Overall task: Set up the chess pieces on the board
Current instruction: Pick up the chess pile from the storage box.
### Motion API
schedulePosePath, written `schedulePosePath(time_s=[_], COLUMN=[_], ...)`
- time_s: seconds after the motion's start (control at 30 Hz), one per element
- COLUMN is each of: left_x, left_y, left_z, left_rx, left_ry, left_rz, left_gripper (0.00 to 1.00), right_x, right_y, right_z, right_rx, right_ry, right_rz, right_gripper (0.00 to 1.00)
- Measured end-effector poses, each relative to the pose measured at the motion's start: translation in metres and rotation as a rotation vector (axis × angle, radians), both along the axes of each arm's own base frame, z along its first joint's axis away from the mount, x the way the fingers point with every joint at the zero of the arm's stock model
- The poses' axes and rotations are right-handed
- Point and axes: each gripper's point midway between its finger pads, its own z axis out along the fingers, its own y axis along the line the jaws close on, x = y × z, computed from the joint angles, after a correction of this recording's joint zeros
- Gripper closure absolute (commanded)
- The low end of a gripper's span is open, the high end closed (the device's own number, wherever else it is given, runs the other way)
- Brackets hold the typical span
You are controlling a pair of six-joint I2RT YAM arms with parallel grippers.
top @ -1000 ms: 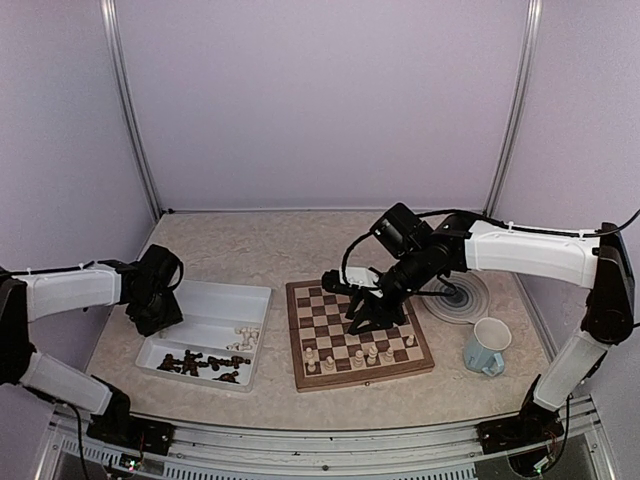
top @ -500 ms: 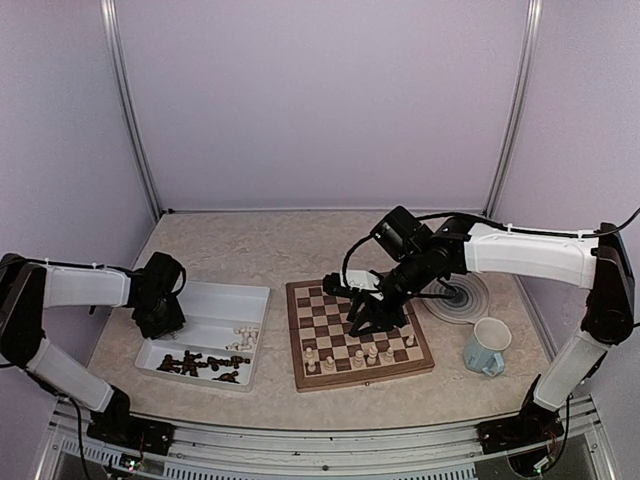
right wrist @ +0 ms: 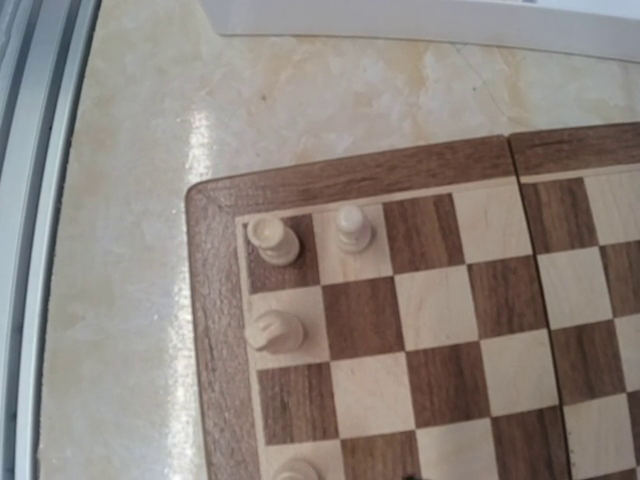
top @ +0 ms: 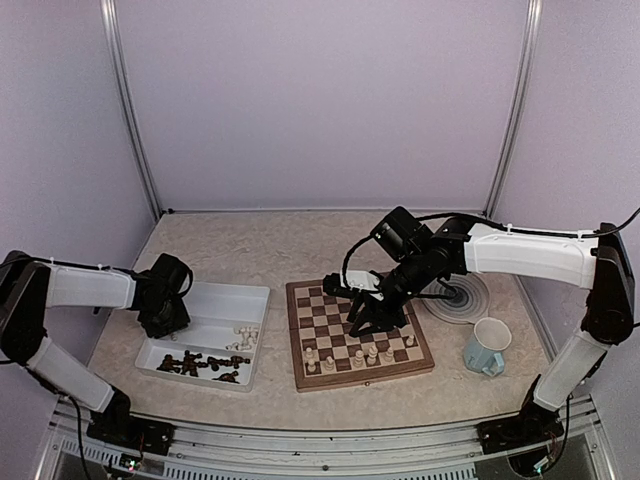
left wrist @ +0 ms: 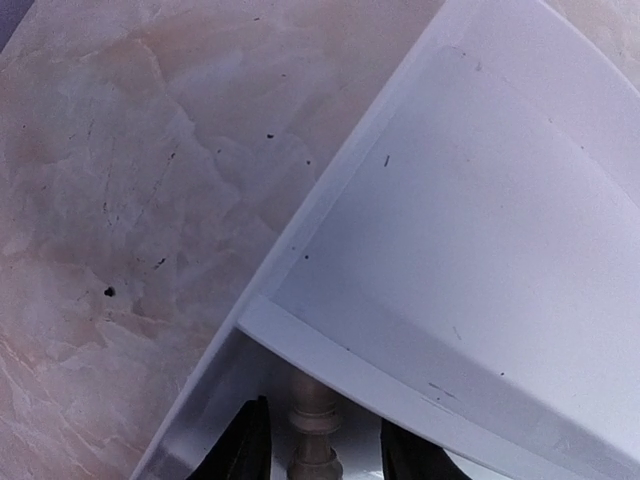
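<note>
The left hand [left wrist: 314, 460] is closing around a pale chess piece [left wrist: 313, 435] in the white tray [top: 235, 300], just left of the board [top: 357, 333], likely to carry it across. The right hand [top: 362, 322] hovers low above the board's middle; whether it is spread I cannot tell. Several pale pieces [top: 350, 354] stand along the board's near edge.

Dark brown and cream checks are seen on the board [top: 358, 335]; beside it, a white tray [top: 225, 305] holds cream and dark brown chess pieces [top: 205, 362].
</note>
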Motion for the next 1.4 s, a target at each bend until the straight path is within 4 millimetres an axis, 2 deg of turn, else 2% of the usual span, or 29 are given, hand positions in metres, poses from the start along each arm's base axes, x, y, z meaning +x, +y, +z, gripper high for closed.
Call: schedulePosePath(time_s=[0.13, 0.9, 1.1, 1.17, 1.27, 1.37, 1.4], left_x=[-0.001, -0.01, -0.011, -0.016, -0.022, -0.018, -0.015], left_y=[-0.005, -0.032, -0.055, -0.065, -0.077, -0.089, -0.098], left_z=[0.001, -0.001, 0.003, 0.005, 0.012, 0.034, 0.048], left_rx=[-0.007, -0.085, -0.095, -0.098, -0.095, -0.104, -0.112], left_ry=[-0.004, 0.017, 0.04, 0.07, 0.094, 0.034, -0.008], left_rz=[-0.004, -0.045, -0.123, -0.165, -0.232, -0.312, -0.358], left_gripper=[0.63, 0.85, 0.86, 0.86, 0.86, 0.86, 0.86], right_x=[0.0, -0.001, -0.001, 0.001, 0.016, 0.041, 0.051], right_y=[0.0, 0.001, 0.001, 0.001, 0.001, -0.004, -0.005], right_z=[0.0, 0.001, 0.002, 0.006, 0.023, 0.047, 0.056], right_rx=[0.001, 0.004, 0.008, 0.02, 0.066, 0.134, 0.159], right_ry=[0.0, 0.004, 0.01, 0.018, 0.024, 0.027, 0.025], right_rz=[0.0, 0.004, 0.003, -0.002, -0.031, -0.087, -0.109], right_gripper=[0.65, 0.67, 0.69, 0.69, 0.69, 0.69, 0.69])
